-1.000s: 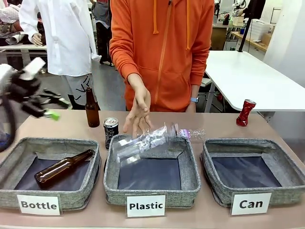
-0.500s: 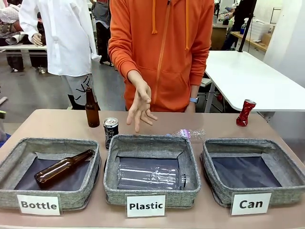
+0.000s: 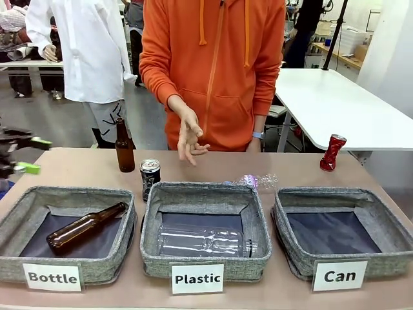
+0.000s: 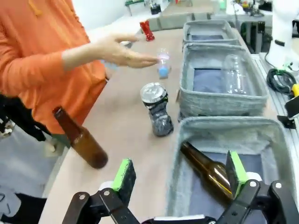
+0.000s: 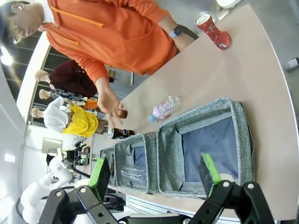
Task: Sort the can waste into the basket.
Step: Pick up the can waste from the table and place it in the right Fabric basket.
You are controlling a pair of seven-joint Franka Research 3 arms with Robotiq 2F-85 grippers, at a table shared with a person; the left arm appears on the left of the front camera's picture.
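Front view gives me both pieces of can waste standing on the tan table point(image 3: 90, 169); the black can point(image 3: 150, 175), upright with a silver top, sits at eleven o'clock of the Plastic basket point(image 3: 151, 255), just beside its far left corner; the red can point(image 3: 333, 152), crushed and bent at the middle, stands at twelve o'clock of the Can basket point(image 3: 293, 255), close to the table's far edge and apart from the basket's far rim. The Can basket is grey woven fabric, its dark lining open to view, its white label on the near wall.

My left gripper point(image 4: 180, 172) has its green pads spread wide with nothing between them, hanging over the Bottle basket point(image 4: 224, 127); in the left wrist view the black can lies ahead at twelve o'clock. My right gripper point(image 5: 155, 172) is spread wide too, and empty, high up, off to the side of the Can basket.

For room: a bare strip of table runs between the baskets' far rims and the far edge; an upright brown glass bottle point(image 3: 124, 147) stands near the black can at ten o'clock; the person's hand point(image 3: 189, 135) hangs above the table at one o'clock of that can; a crumpled clear plastic bottle point(image 3: 255, 181) lies by the far corners of the Plastic and Can baskets.
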